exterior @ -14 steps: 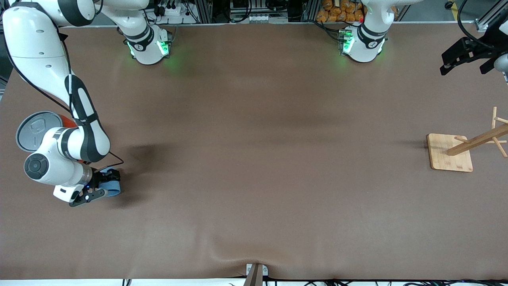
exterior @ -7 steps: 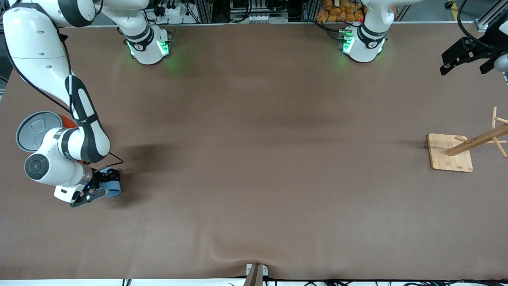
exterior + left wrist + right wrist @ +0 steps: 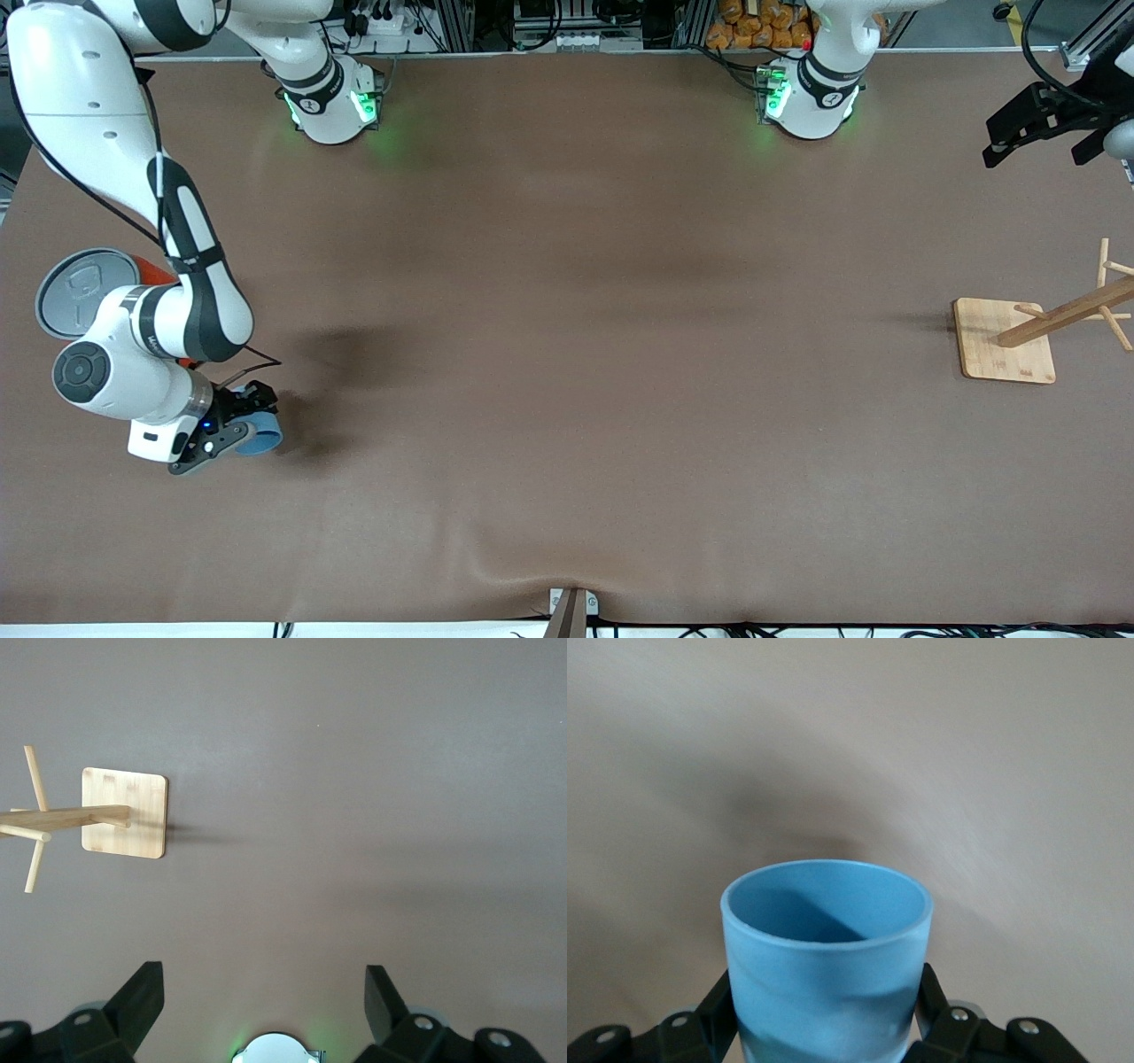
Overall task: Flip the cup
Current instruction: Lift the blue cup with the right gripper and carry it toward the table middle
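Note:
The light-blue cup [image 3: 265, 435] is held on its side, just over the table at the right arm's end. My right gripper [image 3: 239, 422] is shut on it, one finger on each side of it. In the right wrist view the cup [image 3: 826, 966] fills the space between the fingers [image 3: 722, 1003], and its darker blue inside shows. My left gripper [image 3: 1036, 152] waits high over the left arm's end of the table. In its own wrist view the left gripper [image 3: 263, 973] is open with nothing between its fingers.
A large orange can with a grey lid [image 3: 78, 290] stands beside the right arm's wrist, farther from the front camera than the cup. A wooden rack on a square base [image 3: 1005, 341] stands at the left arm's end, and the rack [image 3: 124, 812] also shows below the left gripper.
My right gripper has shifted slightly with the cup in it and turned a little, so the cup's rim shows more. The left arm has not moved.

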Robot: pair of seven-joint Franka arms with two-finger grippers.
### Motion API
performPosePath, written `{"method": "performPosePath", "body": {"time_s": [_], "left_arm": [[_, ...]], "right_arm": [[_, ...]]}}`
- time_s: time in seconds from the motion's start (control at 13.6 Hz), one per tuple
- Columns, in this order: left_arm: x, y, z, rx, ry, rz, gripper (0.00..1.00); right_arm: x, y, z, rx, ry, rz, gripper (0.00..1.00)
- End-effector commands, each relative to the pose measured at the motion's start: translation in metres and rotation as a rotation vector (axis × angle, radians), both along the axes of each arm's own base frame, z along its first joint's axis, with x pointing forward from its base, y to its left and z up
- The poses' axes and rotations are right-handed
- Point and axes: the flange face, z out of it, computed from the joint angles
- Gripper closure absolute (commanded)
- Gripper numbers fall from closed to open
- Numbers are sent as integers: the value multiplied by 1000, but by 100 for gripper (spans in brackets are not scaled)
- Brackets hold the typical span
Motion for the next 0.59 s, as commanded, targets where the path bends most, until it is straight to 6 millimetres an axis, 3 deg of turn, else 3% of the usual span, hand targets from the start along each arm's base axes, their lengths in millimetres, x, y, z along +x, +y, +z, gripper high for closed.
{"method": "performPosePath", "body": {"time_s": [0.0,0.29,0.52], "left_arm": [[-2,0,6,-14,-7,1,0],[0,0,6,-16,-12,1,0],[5,-1,-1,-19,-6,-1,0]], "right_arm": [[3,54,28,46,-4,91,93],[-5,126,29,87,1,179,92],[-16,156,30,94,51,233,88]]}}
